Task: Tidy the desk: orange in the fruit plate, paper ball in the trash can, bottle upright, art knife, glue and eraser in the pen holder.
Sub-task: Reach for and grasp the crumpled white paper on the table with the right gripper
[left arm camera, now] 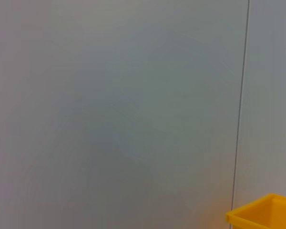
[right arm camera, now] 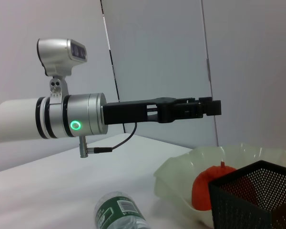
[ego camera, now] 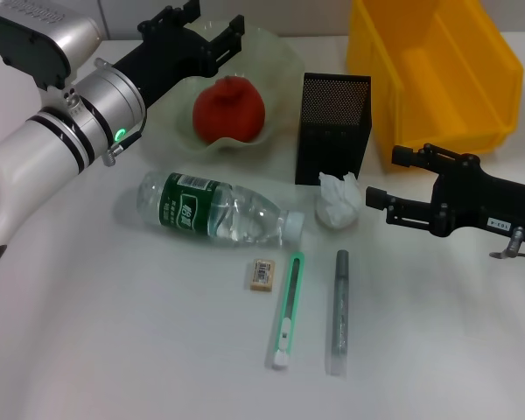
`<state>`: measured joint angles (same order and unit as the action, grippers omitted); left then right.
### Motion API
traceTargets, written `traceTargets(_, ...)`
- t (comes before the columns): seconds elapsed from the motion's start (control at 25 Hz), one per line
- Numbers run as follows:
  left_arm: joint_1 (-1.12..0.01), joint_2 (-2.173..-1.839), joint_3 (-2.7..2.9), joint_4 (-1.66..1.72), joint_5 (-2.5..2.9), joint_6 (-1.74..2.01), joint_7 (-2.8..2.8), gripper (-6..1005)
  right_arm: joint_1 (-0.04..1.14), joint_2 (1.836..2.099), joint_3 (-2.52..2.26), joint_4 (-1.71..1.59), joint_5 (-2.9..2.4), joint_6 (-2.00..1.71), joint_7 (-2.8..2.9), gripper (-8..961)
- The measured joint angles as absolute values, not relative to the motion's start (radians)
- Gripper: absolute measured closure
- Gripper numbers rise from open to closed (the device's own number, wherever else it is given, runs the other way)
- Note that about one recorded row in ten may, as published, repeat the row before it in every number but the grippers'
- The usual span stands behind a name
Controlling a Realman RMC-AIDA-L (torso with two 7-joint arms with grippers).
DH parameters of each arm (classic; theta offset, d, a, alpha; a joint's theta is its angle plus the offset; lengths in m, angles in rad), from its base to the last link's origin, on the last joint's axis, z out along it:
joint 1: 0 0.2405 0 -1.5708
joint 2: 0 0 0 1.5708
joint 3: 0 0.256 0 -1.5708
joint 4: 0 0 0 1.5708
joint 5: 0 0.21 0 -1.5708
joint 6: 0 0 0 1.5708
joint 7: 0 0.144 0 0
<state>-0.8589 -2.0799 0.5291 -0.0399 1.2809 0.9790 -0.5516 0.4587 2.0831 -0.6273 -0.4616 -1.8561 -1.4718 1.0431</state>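
Observation:
The orange lies in the pale-green fruit plate. My left gripper hangs open and empty above the plate's far rim. The bottle lies on its side in front of the plate. Just right of its cap, the paper ball rests against the black mesh pen holder. My right gripper stands open a little right of the paper ball. The eraser, green art knife and grey glue stick lie nearer the front.
The yellow trash can stands at the back right, behind my right gripper. In the left wrist view there is otherwise only the grey wall. White tabletop stretches to the front left.

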Motion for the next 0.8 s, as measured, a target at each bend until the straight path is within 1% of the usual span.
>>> traceTargets(0.04,-0.859,-2.080,0.529,-0.040,1.281,0.979,-0.552,401,0.459,2.083,-0.627,-0.462,-1.856,-1.472,1.043,174)
traceTargets(0.48,-0.859,-2.080,0.529,-0.040,1.279,0.981,-0.553,147,0.459,2.083,-0.627,-0.462,-1.856,-1.471,1.045,175)
traceTargets(0.8,-0.854,-2.080,0.529,-0.040,1.275,0.982,-0.555,142,0.459,2.083,-0.627,-0.462,-1.856,-1.471,1.045,176)
